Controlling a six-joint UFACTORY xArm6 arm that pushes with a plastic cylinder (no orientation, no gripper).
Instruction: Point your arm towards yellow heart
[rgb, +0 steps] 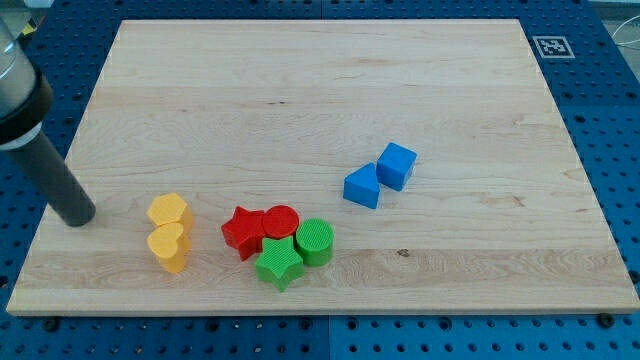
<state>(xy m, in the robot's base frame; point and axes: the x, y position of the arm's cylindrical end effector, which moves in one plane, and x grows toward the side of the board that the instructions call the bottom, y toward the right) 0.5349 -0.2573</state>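
The yellow heart (170, 246) lies near the board's lower left, touching a yellow hexagon-like block (169, 212) just above it. My tip (78, 216) rests on the board to the left of both yellow blocks, about level with the upper one, with a gap between tip and blocks. The dark rod rises toward the view's top left.
A red star (241, 231), red cylinder (281, 221), green cylinder (315, 241) and green star (278, 264) cluster right of the yellow blocks. Two blue blocks (362, 187) (396, 165) sit at centre right. A marker tag (550, 45) is at the board's top right.
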